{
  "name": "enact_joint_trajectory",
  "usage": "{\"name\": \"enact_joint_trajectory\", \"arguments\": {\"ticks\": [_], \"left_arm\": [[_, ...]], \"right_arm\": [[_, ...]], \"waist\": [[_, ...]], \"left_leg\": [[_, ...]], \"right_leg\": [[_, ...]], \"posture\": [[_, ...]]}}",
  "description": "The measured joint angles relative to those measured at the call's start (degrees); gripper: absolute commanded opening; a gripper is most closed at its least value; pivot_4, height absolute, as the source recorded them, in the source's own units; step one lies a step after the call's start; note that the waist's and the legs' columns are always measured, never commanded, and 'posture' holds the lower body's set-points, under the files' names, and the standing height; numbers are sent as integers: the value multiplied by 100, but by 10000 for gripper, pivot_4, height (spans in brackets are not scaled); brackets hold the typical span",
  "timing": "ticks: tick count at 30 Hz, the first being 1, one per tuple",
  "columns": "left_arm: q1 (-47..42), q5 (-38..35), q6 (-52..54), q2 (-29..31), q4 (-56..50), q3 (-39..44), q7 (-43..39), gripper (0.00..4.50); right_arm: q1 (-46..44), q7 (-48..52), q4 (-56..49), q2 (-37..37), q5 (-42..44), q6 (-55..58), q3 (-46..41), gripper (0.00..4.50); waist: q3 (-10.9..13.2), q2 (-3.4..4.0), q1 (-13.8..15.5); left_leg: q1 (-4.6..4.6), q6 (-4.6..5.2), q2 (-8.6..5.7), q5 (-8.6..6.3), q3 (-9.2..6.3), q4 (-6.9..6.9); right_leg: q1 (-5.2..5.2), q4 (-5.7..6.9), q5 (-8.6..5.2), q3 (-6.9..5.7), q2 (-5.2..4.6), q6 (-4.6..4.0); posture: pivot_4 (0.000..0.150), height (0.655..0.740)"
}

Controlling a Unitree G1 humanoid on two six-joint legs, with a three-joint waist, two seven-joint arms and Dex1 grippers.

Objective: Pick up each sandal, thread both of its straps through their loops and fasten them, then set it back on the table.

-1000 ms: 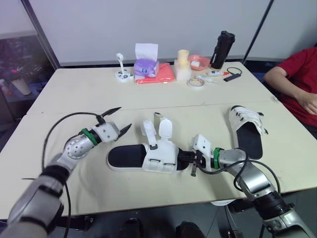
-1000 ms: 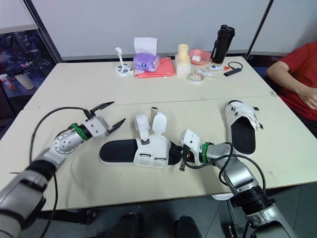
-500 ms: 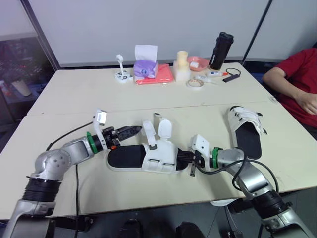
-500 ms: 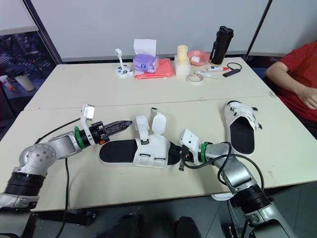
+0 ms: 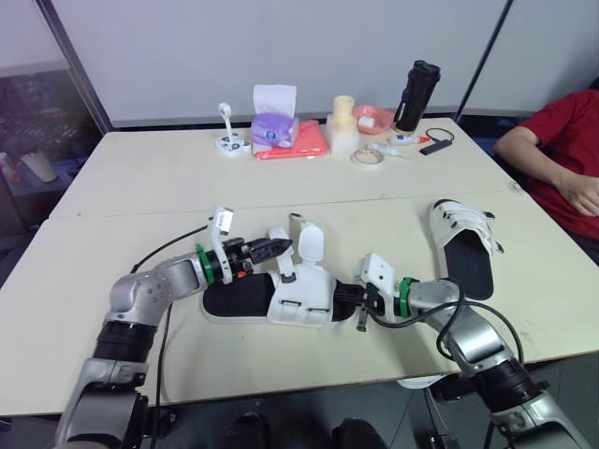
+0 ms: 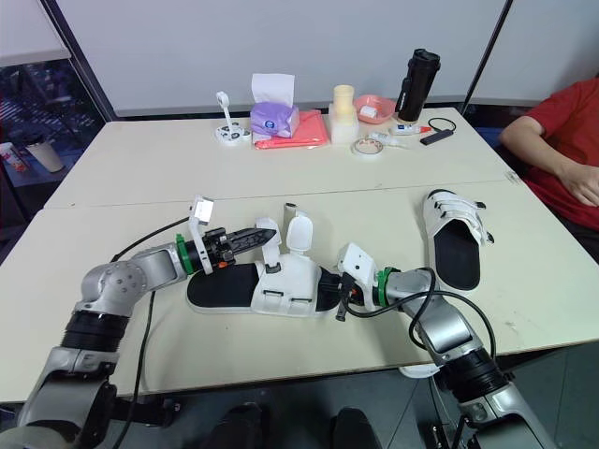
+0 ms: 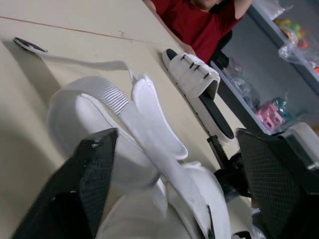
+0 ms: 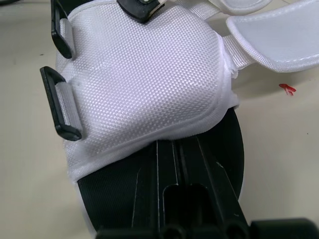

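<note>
Left wrist view: the open left end effector (image 5: 281, 244) flanks a floppy strap (image 7: 144, 107), probably best pinched near its tip. The right end effector (image 5: 363, 304) rests shut on the stiff footbed (image 8: 117, 189) of the seemingly light sandal (image 5: 299, 295).

The near sandal (image 5: 281, 297) has a white upper with a fine woven grain, black plastic loops and a black footbed. The far sandal (image 5: 465, 245) is white-strapped over a black sole. Both lie on a pale cream worktop (image 5: 140, 178). The left hand (image 5: 271, 247) and the right hand (image 5: 358, 301) are black, each backed by a green ring and a silver-grey arm. At the far edge stand a purple tissue box (image 5: 274, 127) with a white tissue, a coral-red folder (image 5: 304, 140), a pale yellow cylinder (image 5: 345, 108), a pink bowl (image 5: 374, 117) and a black flask (image 5: 418, 94). A person's shirt (image 5: 562, 140) is red.
</note>
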Motion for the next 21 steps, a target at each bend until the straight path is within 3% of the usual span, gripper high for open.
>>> {"name": "enact_joint_trajectory", "arguments": {"ticks": [4, 5, 9, 13, 21], "left_arm": [[-232, 317, -2, -274, 423, -2, -66, 3125], [-281, 383, -2, -336, 531, 30, -86, 817], [-381, 467, 148, -356, 638, 178, -204, 817], [-560, -53, 1115, -291, 665, 603, -491, 817], [-520, -61, 1709, 0, 505, 481, -1293, 817]], "right_arm": [[-1, -34, 6, 29, -10, 0, 0, 0], [-1, -43, 7, 44, -25, 0, 0, 0], [-2, -70, 4, 62, -43, 0, -2, 0], [3, -89, 0, 62, -45, 0, -4, 0], [-3, -94, 6, 66, -57, -1, 2, 0]], "waist": [[0, 0, -4], [0, 0, -7], [0, 0, -9], [0, 0, -10], [0, 0, -3]], "left_leg": [[0, 0, 0, 0, -1, -2], [0, 0, 0, 0, 0, -2], [0, 0, 0, 0, -2, -4], [-1, 0, 0, 0, -2, -3], [-1, -1, 0, 0, -2, -5]], "right_leg": [[0, 0, 0, 0, 0, 0], [0, -1, 0, 0, 0, 0], [-1, -1, 0, 0, 0, 0], [-1, -1, 0, 0, -1, 1], [0, -4, 0, 0, -1, 1]], "posture": [[1500, 7400], [1500, 7400], [1500, 7400], [1500, 7400], [1500, 7400]]}}
